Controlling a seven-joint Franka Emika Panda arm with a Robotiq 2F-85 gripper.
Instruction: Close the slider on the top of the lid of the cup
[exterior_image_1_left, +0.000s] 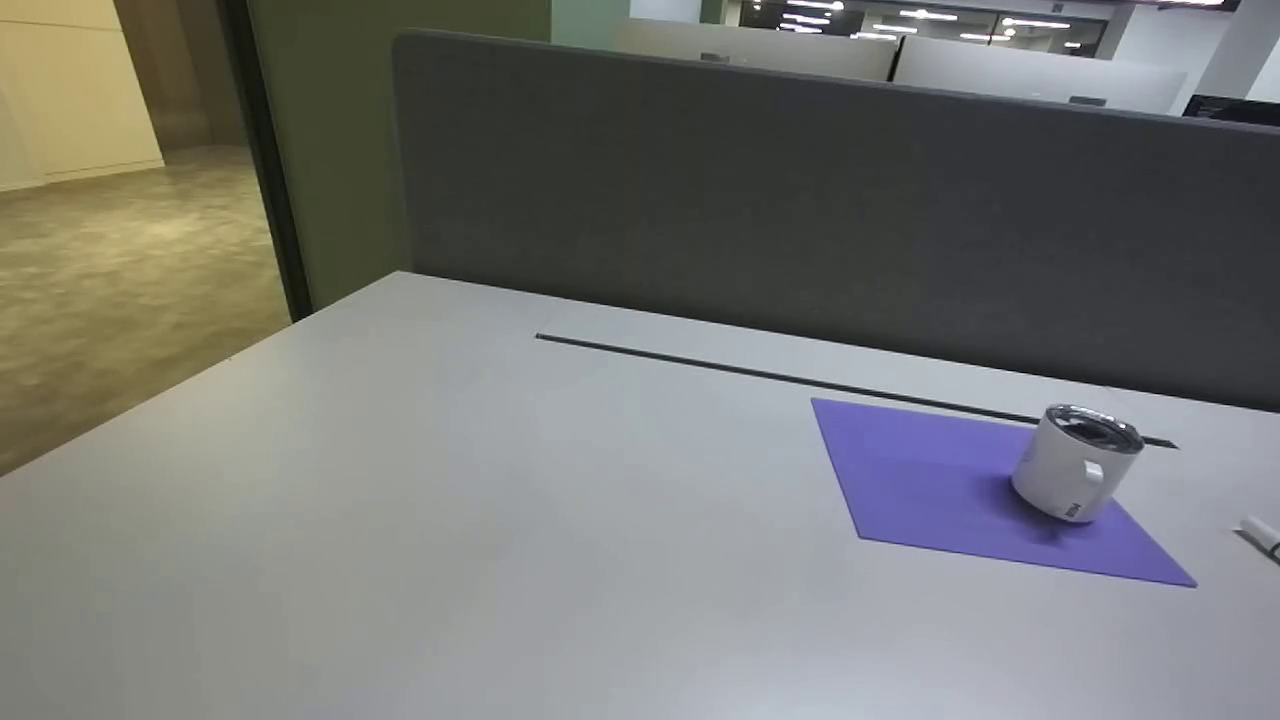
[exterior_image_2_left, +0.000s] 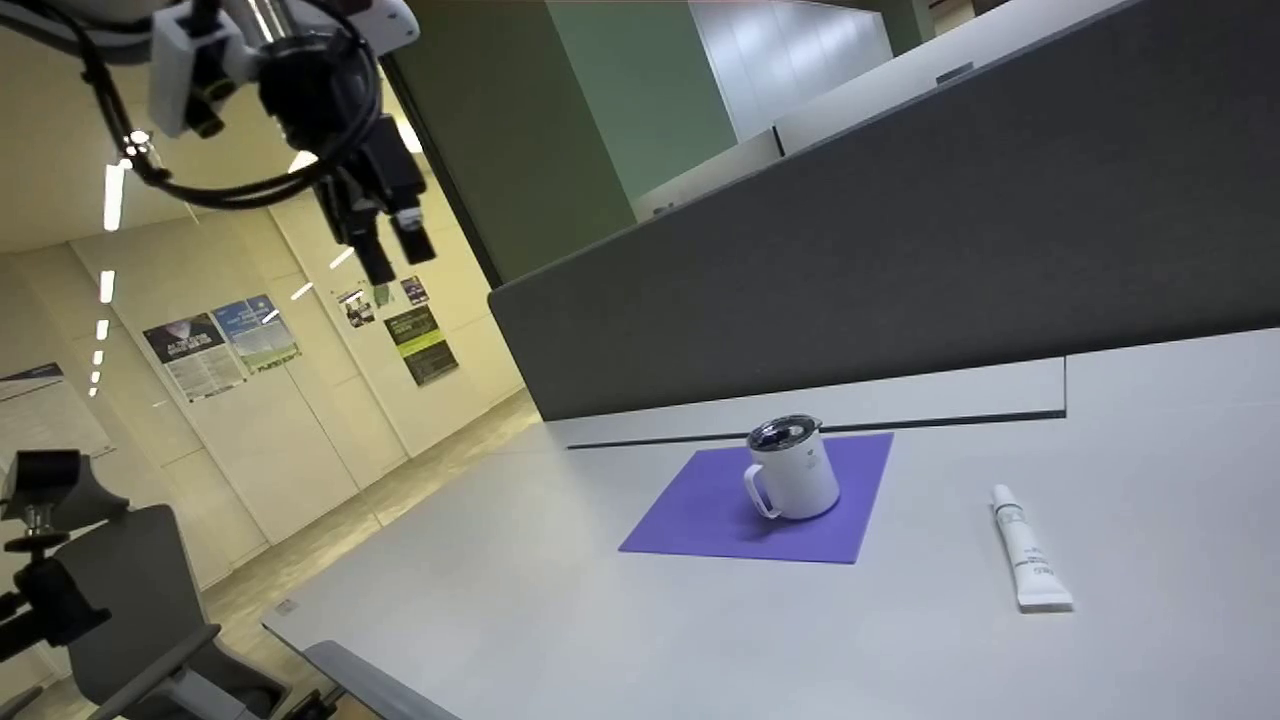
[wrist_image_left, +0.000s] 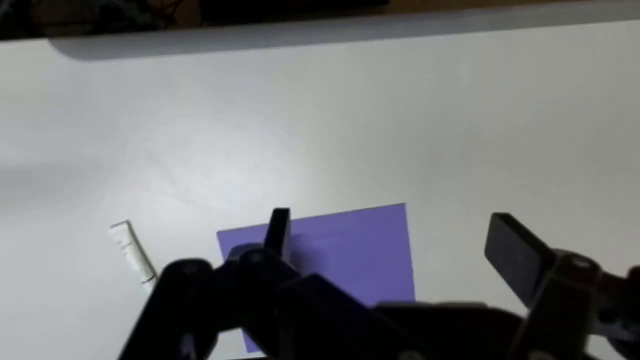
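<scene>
White cup, upright on a purple mat, close to the back edge of the counter and far from the front edge; toward the mat's side nearest a white tube. Dark round lid seated on the cup, in both exterior views. Slider on top of the lid: too small to make out, setting impossible to tell. White handle on the cup's side wall.

Black tool in an exterior view: raised above the counter, well apart from cup and lid, with a black cable looped beside it. Fingers spread wide in the wrist view, with part of the mat and a stretch of counter in the gap between.

Grey partition along the back edge, ending at the back corner of the counter. Tube flat on the counter, apart from the mat, on the side away from that corner. Narrow dark strip roughly parallel to the back edge, just beside the mat, extending past it at both ends. Grey trim along the front edge, across the top of the wrist view. Office chair beyond the front corner, in an exterior view; posters on a pale wall behind.
</scene>
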